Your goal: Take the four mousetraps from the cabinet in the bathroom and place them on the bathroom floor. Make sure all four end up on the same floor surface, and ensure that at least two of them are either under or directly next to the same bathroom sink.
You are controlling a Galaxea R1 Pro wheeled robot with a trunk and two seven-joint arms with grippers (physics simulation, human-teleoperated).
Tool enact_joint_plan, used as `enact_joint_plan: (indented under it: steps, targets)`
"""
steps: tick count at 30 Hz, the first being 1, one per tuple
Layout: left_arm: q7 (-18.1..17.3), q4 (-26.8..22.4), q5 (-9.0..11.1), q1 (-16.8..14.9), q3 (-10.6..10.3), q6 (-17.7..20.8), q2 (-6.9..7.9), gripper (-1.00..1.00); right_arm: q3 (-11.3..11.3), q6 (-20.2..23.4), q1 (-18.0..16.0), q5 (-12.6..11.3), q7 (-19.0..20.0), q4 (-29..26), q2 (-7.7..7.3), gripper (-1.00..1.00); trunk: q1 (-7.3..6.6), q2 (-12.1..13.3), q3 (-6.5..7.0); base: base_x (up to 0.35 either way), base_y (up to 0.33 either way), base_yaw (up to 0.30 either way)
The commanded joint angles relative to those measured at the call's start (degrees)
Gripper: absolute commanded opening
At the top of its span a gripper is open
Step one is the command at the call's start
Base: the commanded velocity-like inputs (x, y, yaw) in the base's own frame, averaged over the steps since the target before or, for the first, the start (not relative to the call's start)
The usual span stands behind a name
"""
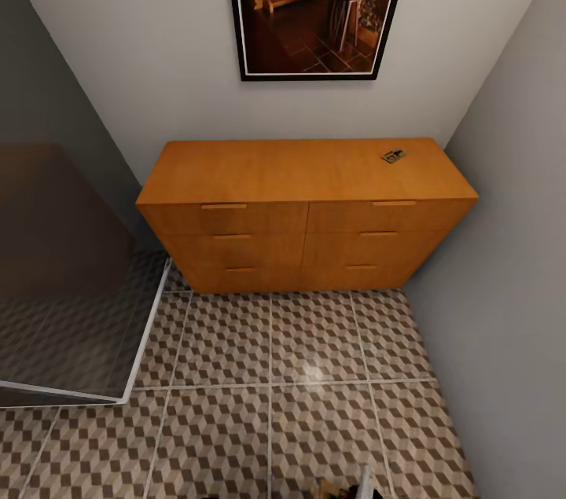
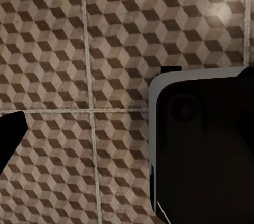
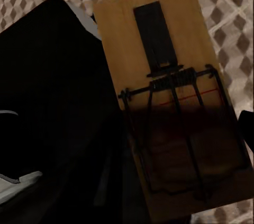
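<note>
The orange-brown cabinet (image 1: 306, 204) stands against the back wall with all drawers closed. One mousetrap (image 1: 394, 155) lies on its top near the right rear corner. A second mousetrap (image 3: 169, 75), a tan board with a black wire spring and a red line, sits close in the right wrist view above the bathroom floor (image 3: 222, 1), with my right gripper (image 3: 174, 123) shut on it across its width. One dark fingertip (image 3: 246, 123) shows at its edge. My left gripper (image 2: 127, 128) hangs open over the cube-patterned bathroom floor (image 2: 116, 33), one finger (image 2: 9, 131) visible. The sink is out of view.
A glass shower partition (image 1: 71, 271) with a pale frame stands at the left. Grey walls close in on both sides of the cabinet. A framed picture (image 1: 318, 0) hangs above it. My black base (image 2: 206, 150) shows beside the left gripper. Open tiles (image 1: 275, 397) lie before the cabinet.
</note>
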Motion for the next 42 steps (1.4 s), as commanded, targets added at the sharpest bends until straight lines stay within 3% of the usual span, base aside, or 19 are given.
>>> enact_joint_plan:
  steps: [1, 5, 9, 10, 12, 13, 16, 18, 24, 35, 38, 42]
  targets:
    - [0.3, 0.1, 0.1, -0.1, -0.5, -0.2, -0.03, 1.0, -0.1, -0.2, 0.4, -0.7, -1.9, 0.0, 0.09, -1.0, 0.03, -0.1, -0.07, 0.0, 0.0, 0.0]
    - [0.3, 0.1, 0.1, -0.1, -0.5, -0.3, -0.04, 1.0, -0.1, -0.9, 1.6, -7.5, -13.4, 0.0, 1.68, -1.0, 0.03, -0.1, -0.07, 0.0, 0.0, 0.0]
    - [0.3, 0.1, 0.1, -0.1, -0.5, -0.3, -0.06, 1.0, -0.1, -3.0, 1.9, -18.0, -23.9, -0.1, 4.33, -1.0, 0.03, -0.1, -0.07, 0.0, 0.0, 0.0]
    - [0.3, 0.1, 0.1, -0.1, -0.5, -0.3, -0.06, 1.0, -0.1, -3.9, 1.9, -22.0, -27.5, -0.1, 5.21, -1.0, 0.03, -0.1, -0.07, 0.0, 0.0, 0.0]
    - [0.3, 0.1, 0.1, -0.1, -0.5, -0.3, -0.06, 1.0, -0.1, -4.9, 2.0, -25.9, -30.8, -0.1, 6.01, -1.0, 0.03, -0.1, -0.07, 0.0, 0.0, 0.0]
    - [0.3, 0.1, 0.1, -0.1, -0.5, -0.3, -0.06, 1.0, -0.1, -5.9, 2.0, -29.6, -33.7, -0.1, 6.64, -1.0, 0.03, -0.1, -0.07, 0.0, 0.0, 0.0]
    - [0.3, 0.1, 0.1, -0.1, -0.4, -0.4, -0.02, 1.0, -0.1, -7.4, 2.0, -35.5, -37.8, -0.1, 7.43, -1.0, 0.03, -0.1, -0.07, 0.0, 0.0, 0.0]
    - [0.4, 0.1, 0.1, -0.1, -0.4, -0.5, -0.03, 1.0, -0.1, -8.0, 2.0, -38.0, -39.3, -0.2, 7.69, -1.0, 0.03, -0.1, -0.07, 0.0, 0.0, 0.0]
    - [0.4, 0.0, 0.2, -0.1, -0.4, -0.6, 0.0, 1.0, -0.1, -8.3, 2.0, -40.1, -40.5, -0.3, 7.76, -1.0, 0.03, -0.1, -0.07, 0.0, 0.0, 0.0]
    - [1.1, -3.4, 0.4, -0.1, 0.2, 0.8, -0.12, 1.0, 0.0, -8.6, 2.0, -40.4, -39.7, -0.1, 7.98, -1.0, 0.03, -0.1, -0.07, 0.0, 0.0, 0.0]
    - [1.1, -6.9, 0.4, -0.1, 0.3, 4.5, -0.14, 1.0, 0.0, -8.6, 2.0, -40.4, -38.4, -0.1, 7.89, -1.0, 0.03, -0.1, -0.07, 0.0, 0.0, 0.0]
    - [1.2, -17.7, 0.4, -0.1, 0.3, 17.6, 0.07, 1.0, -0.1, -8.6, 2.0, -40.4, -37.2, -0.1, 7.74, -1.0, 0.03, -0.1, -0.07, 0.0, 0.0, 0.0]
